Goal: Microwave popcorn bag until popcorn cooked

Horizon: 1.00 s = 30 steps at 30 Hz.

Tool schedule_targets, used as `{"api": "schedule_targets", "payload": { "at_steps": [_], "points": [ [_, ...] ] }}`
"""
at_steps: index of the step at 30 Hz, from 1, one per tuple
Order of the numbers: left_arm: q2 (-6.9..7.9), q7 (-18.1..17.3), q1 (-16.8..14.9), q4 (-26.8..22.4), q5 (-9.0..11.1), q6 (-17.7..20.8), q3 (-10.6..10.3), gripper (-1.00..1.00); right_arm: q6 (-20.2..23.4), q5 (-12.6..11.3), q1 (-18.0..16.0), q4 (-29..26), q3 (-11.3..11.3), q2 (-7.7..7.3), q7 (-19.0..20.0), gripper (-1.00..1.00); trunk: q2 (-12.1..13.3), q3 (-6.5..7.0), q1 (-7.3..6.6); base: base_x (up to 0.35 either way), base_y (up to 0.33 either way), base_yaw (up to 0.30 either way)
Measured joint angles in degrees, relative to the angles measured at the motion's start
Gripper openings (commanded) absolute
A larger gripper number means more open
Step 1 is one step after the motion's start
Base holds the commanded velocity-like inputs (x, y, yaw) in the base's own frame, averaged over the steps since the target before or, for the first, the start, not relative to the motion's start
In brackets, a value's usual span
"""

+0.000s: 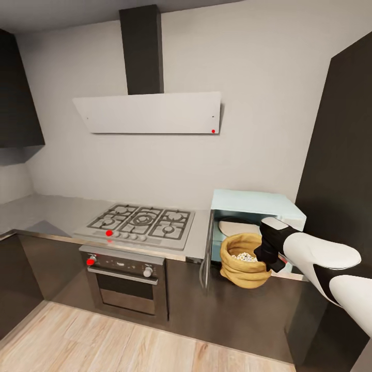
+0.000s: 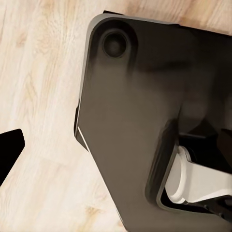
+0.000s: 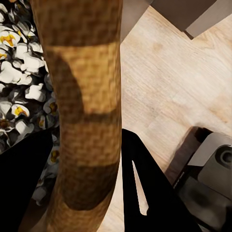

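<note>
Popcorn bag hangs in the air in front of the open microwave, just off the table edge, and we describe the kitchen from left to right.

At far left, a grey steel table runs along the wall. Next comes a gas hob set into it, with an oven below and a pale hood above. Right of the hob stands the mint-blue microwave, its door swung open toward us. The tan bag hangs before that opening, lower than the cavity floor, with whitish popcorn heaped inside.

At right, our right tool pinches the bag's thick rolled rim. In the right wrist view the two dark fingers sit tight on either side of the woven rim, with popcorn beside it and wooden floor below.

The left wrist view looks down on the robot's dark base and the floor; one dark fingertip shows at the edge, so we cannot tell how far that tool is open.

We judge the step in hand to be carrying the bag into the microwave. The next move calls for lifting the bag over the cavity's lip, pushing it inward, setting it down upright, letting go, then closing the door.
</note>
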Motion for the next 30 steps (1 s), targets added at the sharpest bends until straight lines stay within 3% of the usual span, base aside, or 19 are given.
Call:
{"api": "schedule_targets", "payload": {
  "at_steps": [14, 23, 30],
  "points": [
    [-0.04, -0.1, 0.0, 0.0, 0.0, -0.1, -0.1, 1.00, 0.0, 0.0, 0.0, 0.0, 0.0, 0.00, 0.0, -1.00, 0.0, 0.56, 0.00, 0.005, 0.000, -0.014],
    [-0.03, -0.1, 0.0, 0.0, 0.0, -0.1, -0.1, 1.00, 0.1, 0.0, 0.0, 0.0, 0.0, 0.02, 0.0, -1.00, 0.0, 0.82, -0.03, 0.300, 0.000, -0.010],
    [-0.04, -0.1, 0.0, 0.0, 0.0, -0.1, -0.2, 1.00, 0.1, 0.0, 0.0, 0.0, 0.0, -0.01, 0.0, -1.00, 0.0, 0.82, 0.00, 0.050, 0.000, 0.000]
  ]
}}
